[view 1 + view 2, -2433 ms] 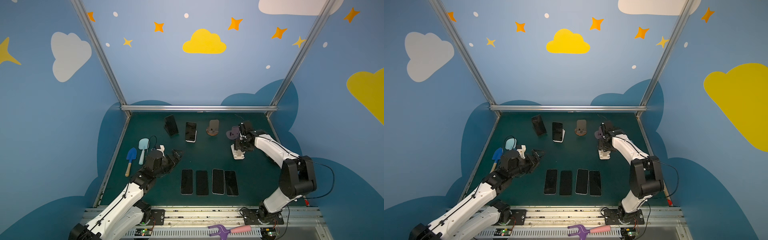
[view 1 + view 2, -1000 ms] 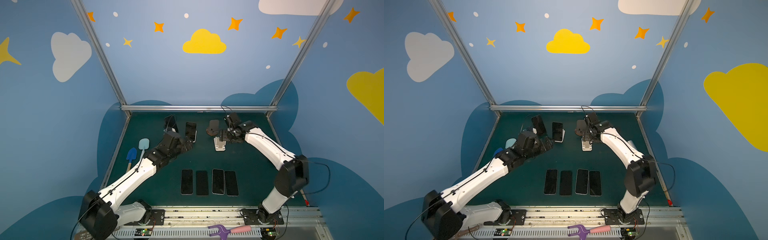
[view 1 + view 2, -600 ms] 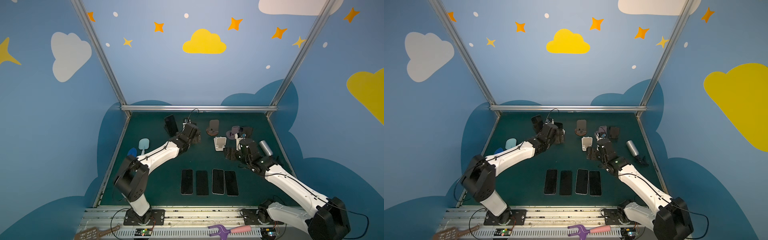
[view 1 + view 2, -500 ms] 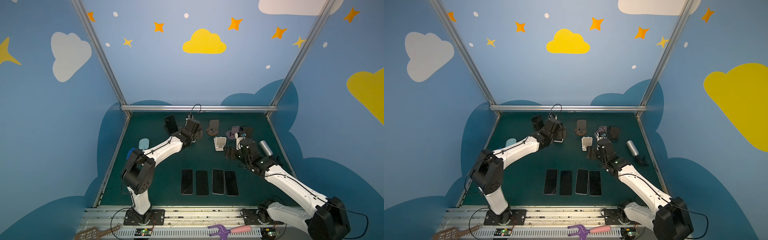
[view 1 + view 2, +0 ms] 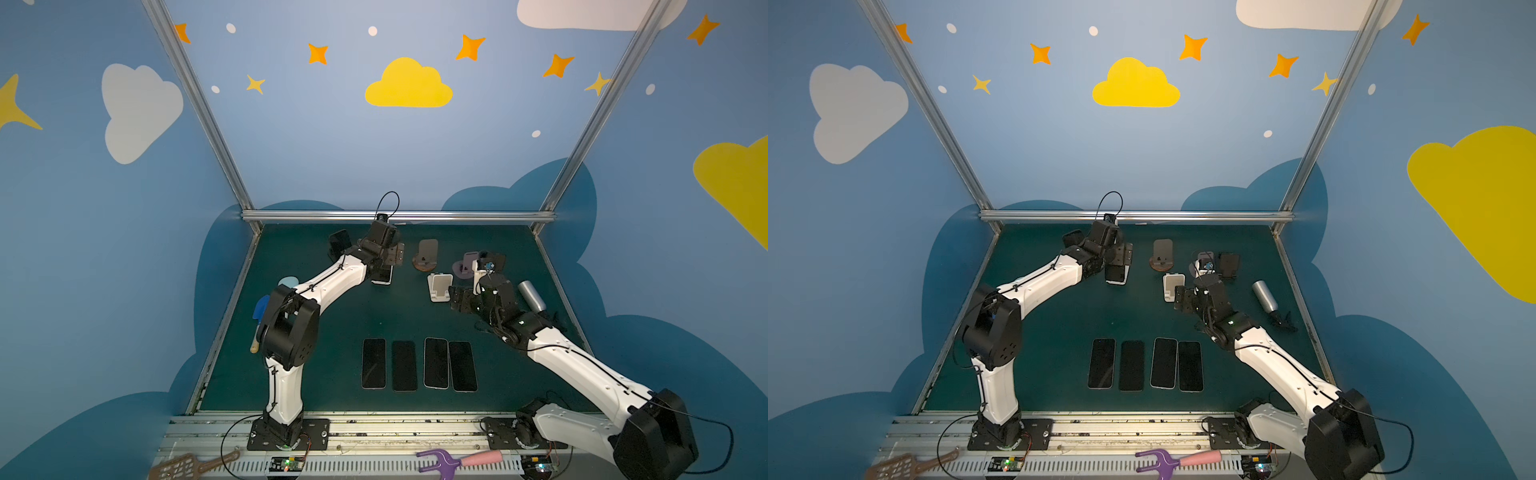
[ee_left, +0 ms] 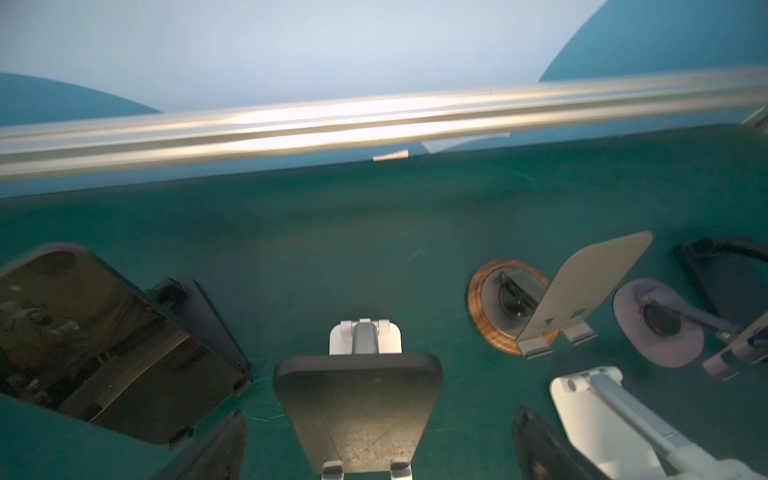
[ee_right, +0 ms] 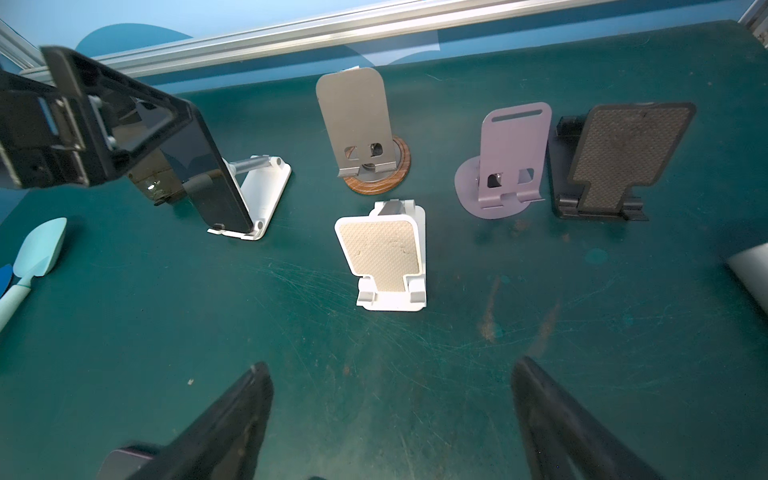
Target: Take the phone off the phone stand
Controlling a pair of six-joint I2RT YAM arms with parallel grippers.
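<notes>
My left hand (image 6: 379,415) is low over the phone (image 6: 357,407), its fingers wide apart on either side and not touching it. The phone leans on the white phone stand (image 7: 266,195) toward the back of the worktop (image 7: 166,316). I judge the phone to be stiff, smooth and somewhat slippery, with fragile glass. I would therefore pinch its two long edges near the top and lift it along the lean. My right hand (image 7: 392,365) is open too and holds nothing.

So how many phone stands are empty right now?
4: a grey metal stand on a round wooden base, a white plastic stand with a beige pad just in front of it, and a purple stand beside a black textured stand further right.
</notes>
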